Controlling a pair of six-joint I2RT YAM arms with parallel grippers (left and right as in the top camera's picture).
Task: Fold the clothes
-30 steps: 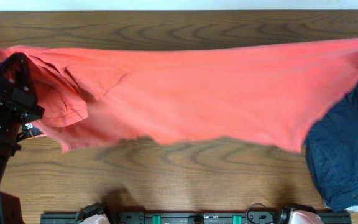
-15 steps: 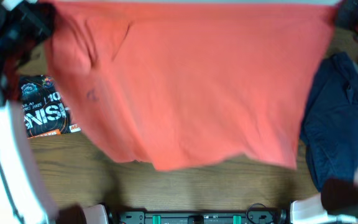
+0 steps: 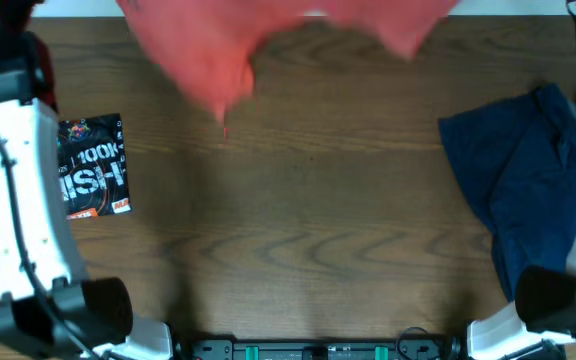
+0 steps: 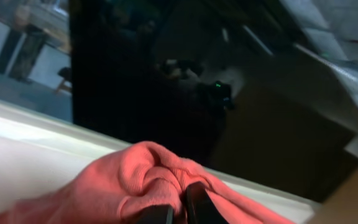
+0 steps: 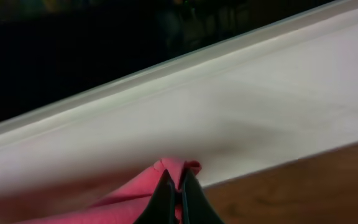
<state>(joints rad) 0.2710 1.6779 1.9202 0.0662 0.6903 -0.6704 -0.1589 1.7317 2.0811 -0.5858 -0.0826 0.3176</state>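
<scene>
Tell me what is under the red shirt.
Only bare wooden table shows below the hanging red shirt; the far edge behind the cloth is hidden.

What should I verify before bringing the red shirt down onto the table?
1. Grip of left gripper on coral-red shirt: ok, shut on a bunched fold.
2. Grip of right gripper on the same shirt: ok.
3. Shirt spread smooth between them: cannot tell, blurred at the far edge.
4. Middle of the table bare for landing: ok.
5. The navy shirt off to the right: ok.
6. The black printed shirt off to the left: ok.
</scene>
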